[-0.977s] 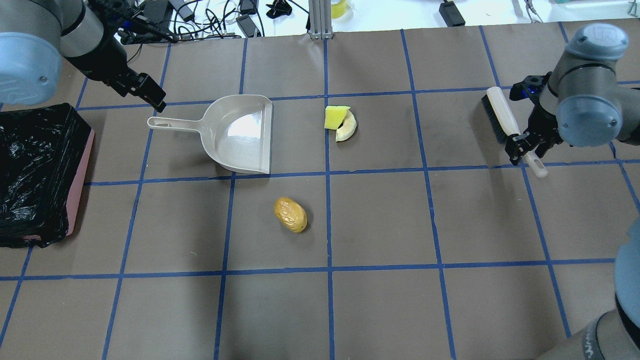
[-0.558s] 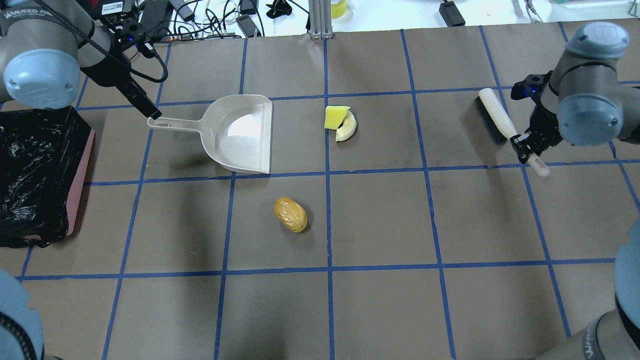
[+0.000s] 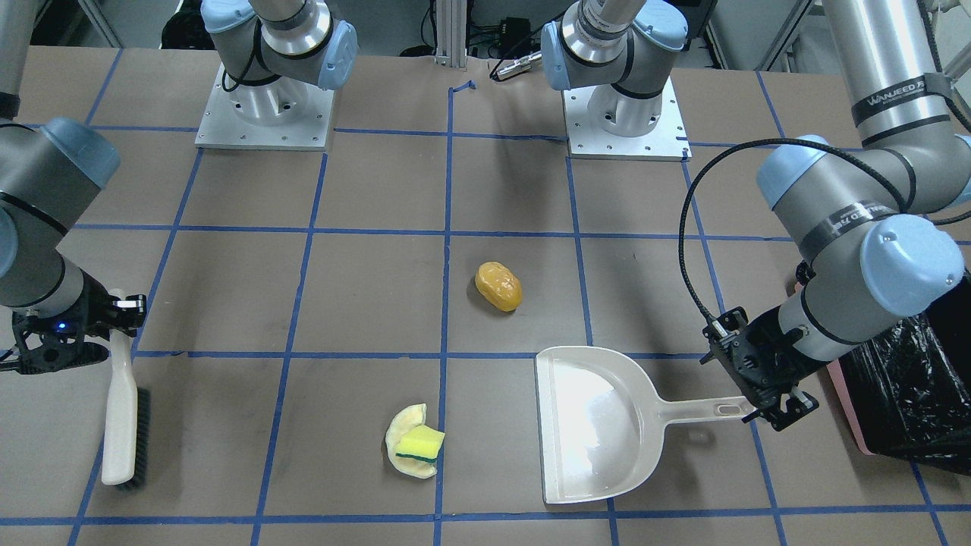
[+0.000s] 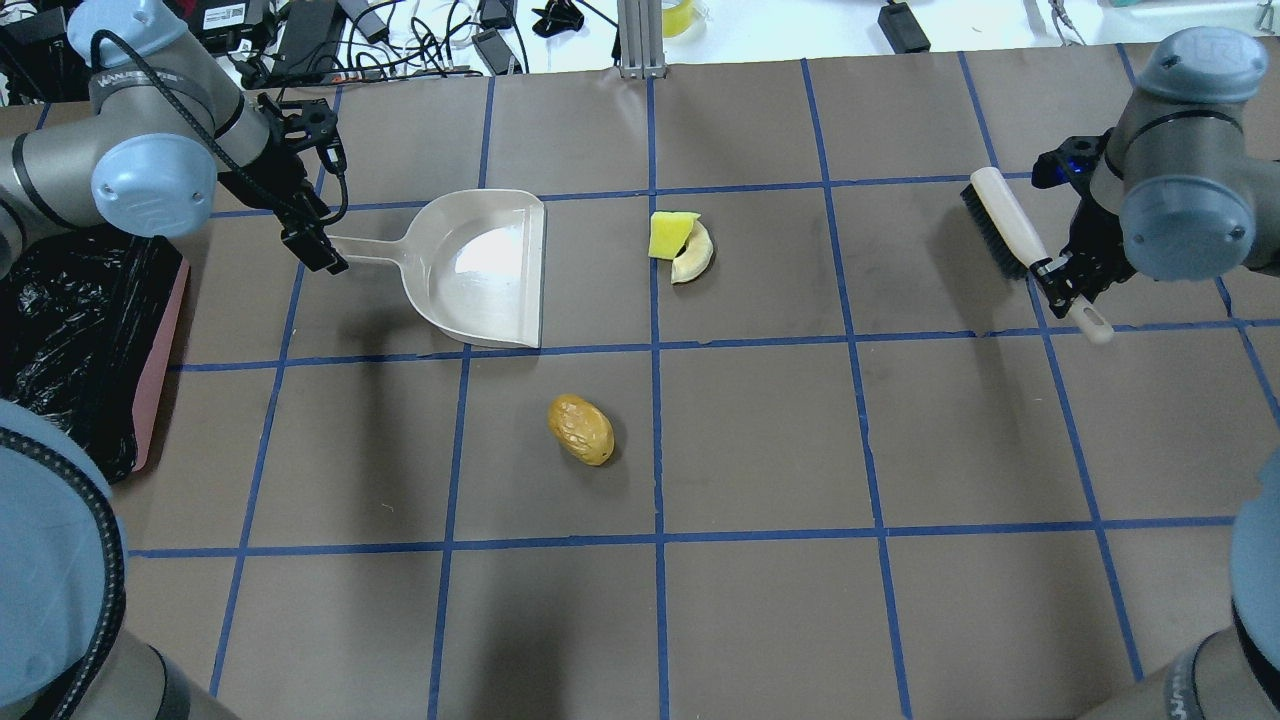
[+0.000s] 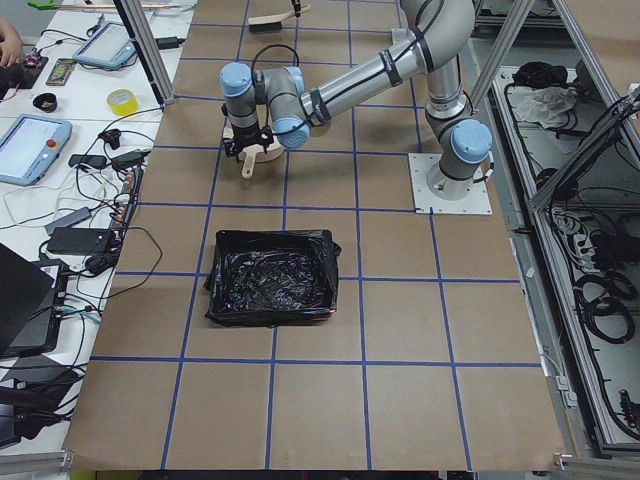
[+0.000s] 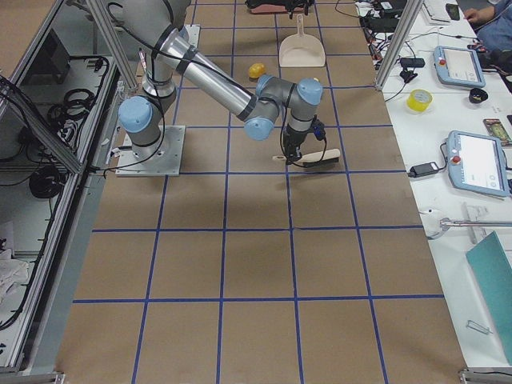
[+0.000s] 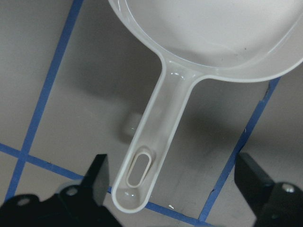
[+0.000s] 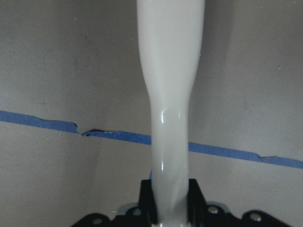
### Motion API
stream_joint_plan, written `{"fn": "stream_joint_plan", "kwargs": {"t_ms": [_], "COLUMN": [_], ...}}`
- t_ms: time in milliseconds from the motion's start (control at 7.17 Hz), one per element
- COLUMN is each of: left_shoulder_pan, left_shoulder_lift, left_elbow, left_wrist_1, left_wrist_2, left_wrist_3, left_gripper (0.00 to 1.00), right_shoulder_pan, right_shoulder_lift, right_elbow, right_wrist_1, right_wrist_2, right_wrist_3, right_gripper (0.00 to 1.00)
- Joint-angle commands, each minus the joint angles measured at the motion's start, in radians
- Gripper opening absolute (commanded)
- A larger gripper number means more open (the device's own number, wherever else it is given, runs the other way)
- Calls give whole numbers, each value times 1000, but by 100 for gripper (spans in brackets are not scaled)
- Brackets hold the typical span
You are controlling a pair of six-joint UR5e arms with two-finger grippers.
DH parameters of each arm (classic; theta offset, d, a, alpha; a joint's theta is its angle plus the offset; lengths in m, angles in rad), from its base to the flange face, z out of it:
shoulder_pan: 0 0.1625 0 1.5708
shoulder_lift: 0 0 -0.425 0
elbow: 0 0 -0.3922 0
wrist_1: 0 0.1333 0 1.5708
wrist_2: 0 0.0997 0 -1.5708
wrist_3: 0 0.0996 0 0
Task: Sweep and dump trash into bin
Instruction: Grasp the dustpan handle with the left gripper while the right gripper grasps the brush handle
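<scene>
The open left end effector (image 4: pixel 322 252) is still coming down above the dustpan handle (image 4: pixel 375 250); the right end effector (image 4: pixel 1065 280) already grips the brush (image 4: pixel 1003 232).

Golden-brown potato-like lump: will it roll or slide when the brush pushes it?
The glossy golden-brown potato-like lump looks rounded and oblong, so it will probably roll, likely veering sideways. Its shiny skin suggests it may slip past the beige hand brush.
</scene>
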Motion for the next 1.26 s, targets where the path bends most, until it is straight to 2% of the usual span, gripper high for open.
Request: {"fn": "stream_joint_plan", "kwargs": {"t_ms": [0,279,419,558,698,837,977,1116], "left_shoulder_pan": [-1,-2,-5,-10,-10,-11,-11,-13], "left_shoulder_lift": [-32,-54,-66,-70,-72,-72,-72,-72], "left_elbow": [2,2,-2,-5,-4,-4,-4,-4], "left_wrist_1": [71,78,74,69,67,75,77,77], "left_wrist_2": [-2,-11,-9,-9,-9,-9,-11,-11], "left_wrist_3": [69,98,121,129,133,173,181,181], "left_gripper": [94,94,91,89,86,54,29,19], "right_shoulder_pan": [26,135,187,265,334,369,390,438], "right_shoulder_lift": [-16,-48,-48,-33,-34,-28,-25,-13], "right_elbow": [-9,-4,-7,-8,-18,-19,-19,-19], "right_wrist_1": [24,57,83,78,76,77,87,85], "right_wrist_2": [-17,-50,-53,-57,-87,-92,-81,-80], "right_wrist_3": [73,203,307,429,449,511,571,646], "right_gripper": [9,9,4,4,4,4,4,4]}}
